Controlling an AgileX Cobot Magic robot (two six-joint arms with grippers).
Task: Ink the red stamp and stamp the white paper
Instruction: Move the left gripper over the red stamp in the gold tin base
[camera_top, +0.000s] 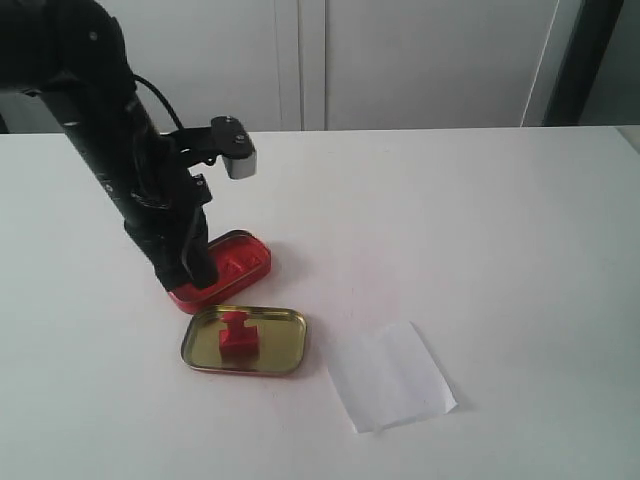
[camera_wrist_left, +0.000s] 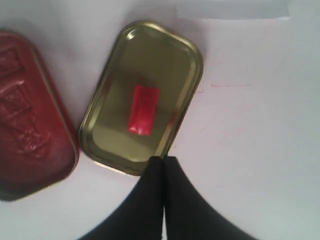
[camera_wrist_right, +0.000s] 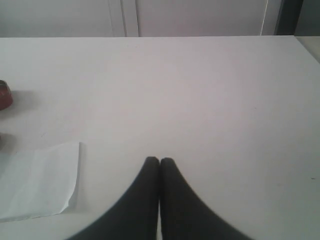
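I'm watching the left gripper (camera_wrist_left: 163, 160) through its wrist camera. Its two black fingers are pressing flat against each other, narrow as they go, and they are gripping nothing. The red stamp (camera_wrist_left: 143, 109) is sitting just beyond those fingertips, near the middle of the gold tin (camera_wrist_left: 187, 65), clear of the pincer. The tin's near rim is lying right at the tips.

From the exterior camera I'm seeing the left arm standing over the red tin (camera_top: 245, 255), fingers pointing down at its front edge. The stamp is standing knob up in the gold tin just in front of them. The two tins are lying side by side, and I cannot tell whether they are touching.

The right gripper (camera_wrist_right: 159, 161) is likewise pinching shut on nothing, above bare white table (camera_top: 480, 220). The white paper (camera_top: 392, 375) is lying flat near the gold tin, on its right in the exterior view.
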